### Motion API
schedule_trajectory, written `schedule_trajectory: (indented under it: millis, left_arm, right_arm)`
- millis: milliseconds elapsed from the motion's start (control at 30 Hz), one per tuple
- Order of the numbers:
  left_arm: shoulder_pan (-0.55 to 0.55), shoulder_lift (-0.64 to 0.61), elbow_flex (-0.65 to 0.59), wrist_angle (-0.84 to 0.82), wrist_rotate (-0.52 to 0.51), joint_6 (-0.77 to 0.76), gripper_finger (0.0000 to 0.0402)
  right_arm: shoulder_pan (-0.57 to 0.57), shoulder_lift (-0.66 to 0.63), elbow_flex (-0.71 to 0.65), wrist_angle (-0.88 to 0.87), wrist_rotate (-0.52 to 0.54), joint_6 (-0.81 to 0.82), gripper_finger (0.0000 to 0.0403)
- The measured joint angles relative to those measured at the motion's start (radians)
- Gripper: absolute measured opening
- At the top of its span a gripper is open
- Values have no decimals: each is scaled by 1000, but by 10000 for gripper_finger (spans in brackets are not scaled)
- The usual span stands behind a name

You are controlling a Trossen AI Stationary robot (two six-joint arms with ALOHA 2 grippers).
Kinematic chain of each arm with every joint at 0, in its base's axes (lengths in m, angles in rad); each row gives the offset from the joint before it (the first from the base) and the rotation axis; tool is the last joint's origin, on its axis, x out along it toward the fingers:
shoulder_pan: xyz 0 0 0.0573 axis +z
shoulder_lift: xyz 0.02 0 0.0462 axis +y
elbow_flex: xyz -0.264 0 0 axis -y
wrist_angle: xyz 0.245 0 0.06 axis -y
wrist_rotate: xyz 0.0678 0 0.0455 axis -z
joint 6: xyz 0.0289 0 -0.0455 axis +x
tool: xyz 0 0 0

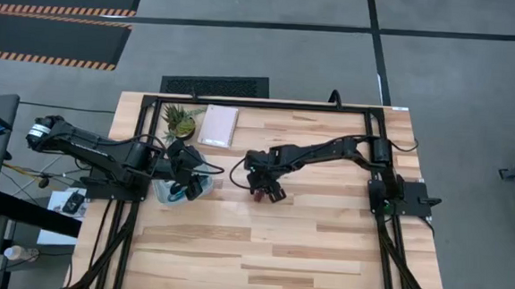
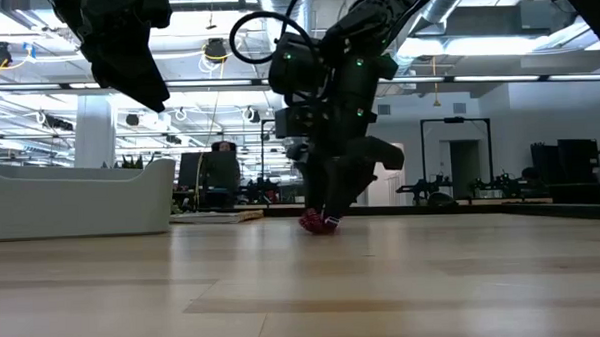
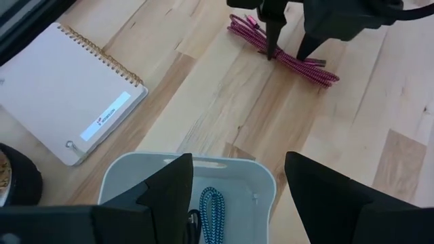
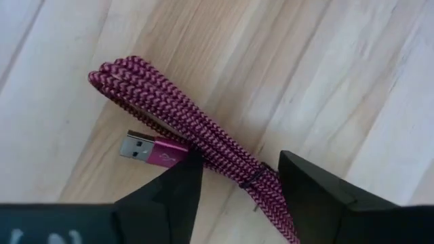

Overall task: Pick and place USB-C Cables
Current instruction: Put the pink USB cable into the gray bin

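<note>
The right gripper (image 4: 234, 179) straddles the magenta cable (image 4: 183, 125), fingers spread, well apart from the tray (image 3: 261, 183). Closing off-centre could pinch only some strands, so the bundle might slip. The left gripper (image 3: 234, 193), spread, hovers over that tray, which holds the teal cable (image 3: 211, 210).

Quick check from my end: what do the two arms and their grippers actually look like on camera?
Both arms are black, jointed link chains with black cables looping off them. The left arm has a silvery cap at its outer end. The right arm shows small green lights on its wrist housing in the low view. The left gripper and right gripper each have two flat, matte black, wedge-shaped fingers.
</note>
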Motion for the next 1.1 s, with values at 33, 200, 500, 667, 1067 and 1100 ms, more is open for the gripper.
schedule_trajectory:
  millis: [33, 200, 500, 667, 1067, 1100]
  left_arm:
    - [0, 0, 0, 0, -2, 1, 222]
    - [0, 0, 0, 0, -3, 1, 222]
    - [0, 0, 0, 0, -12, 0, 222]
    - [0, 0, 0, 1, -25, 0, 222]
    - [0, 0, 0, 18, -120, -22, 222]
    - [0, 0, 0, 22, -127, -20, 222]
  right_arm:
    - [-1, 0, 0, -7, -2, 12, 212]
    - [0, 0, -1, -9, -4, 81, 152]
    - [0, 2, -4, 102, 5, 307, 12]
    - [-5, 0, -5, 211, 32, 452, 19]
    - [-62, -77, -3, 348, 30, 680, 4]
    - [-69, -100, -3, 351, 32, 682, 4]
